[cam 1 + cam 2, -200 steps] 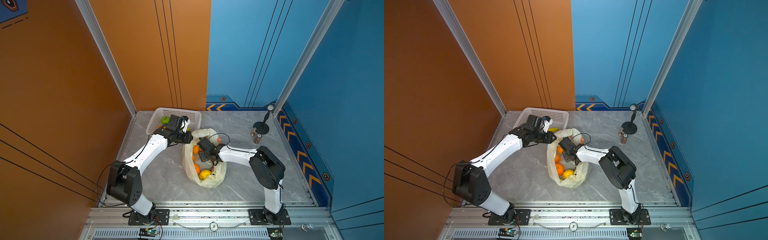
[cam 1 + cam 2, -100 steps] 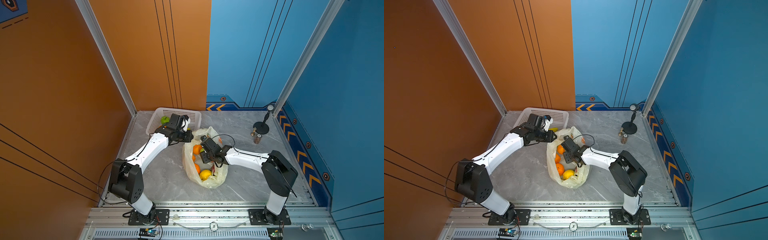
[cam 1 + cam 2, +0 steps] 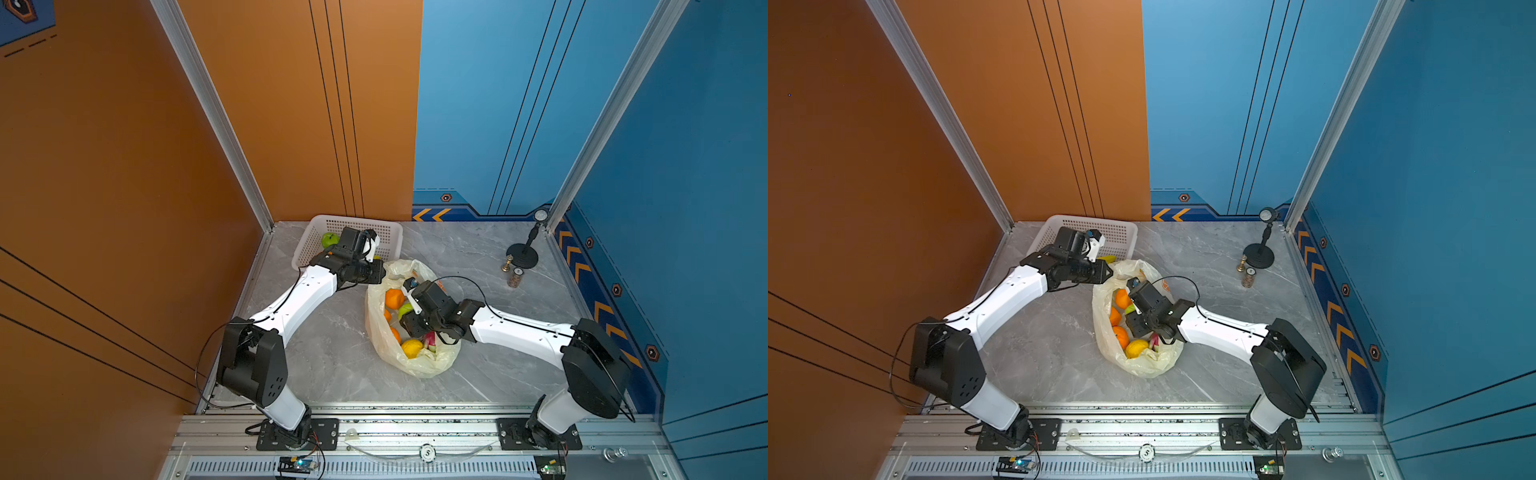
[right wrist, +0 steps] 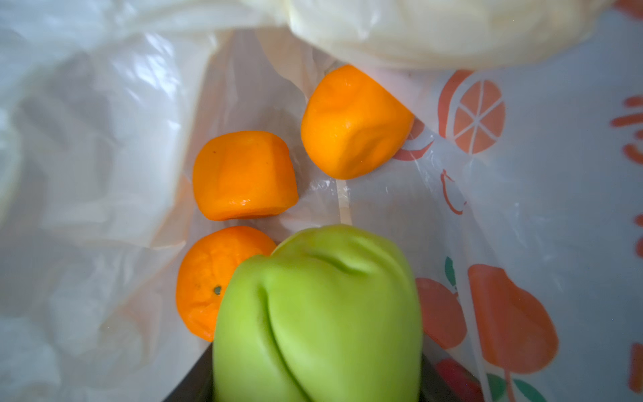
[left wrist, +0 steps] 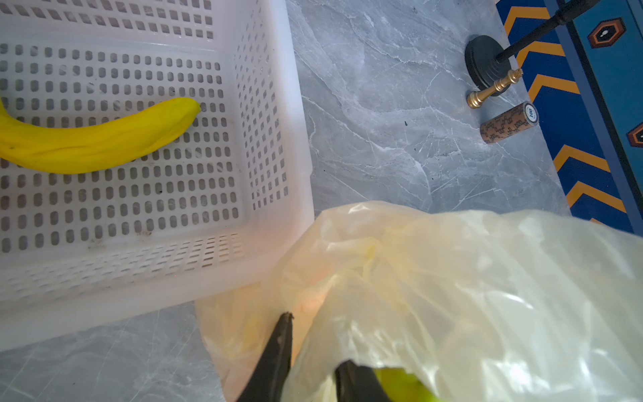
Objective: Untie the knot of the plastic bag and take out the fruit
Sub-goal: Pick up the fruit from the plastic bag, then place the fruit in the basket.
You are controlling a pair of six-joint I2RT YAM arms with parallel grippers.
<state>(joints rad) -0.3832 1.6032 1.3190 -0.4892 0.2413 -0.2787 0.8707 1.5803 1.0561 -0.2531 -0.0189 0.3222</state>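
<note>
The plastic bag lies mid-table with its mouth open; the knot is out of view. Inside are oranges, a yellow citrus and a pink dragon fruit. My right gripper reaches into the bag and is shut on a green pear, which is dented by the squeeze. My left gripper is at the bag's far rim beside the basket, with its fingers shut on a fold of the bag's plastic.
A white perforated basket stands at the back left, touching the bag; it holds a green apple and a banana. At the back right stand a black stand, a brass piece and a brown cylinder.
The right arm's elbow has swung out to the right and its gripper has risen and moved sideways with the pear, jaws a little tighter. The left arm has hardly moved.
</note>
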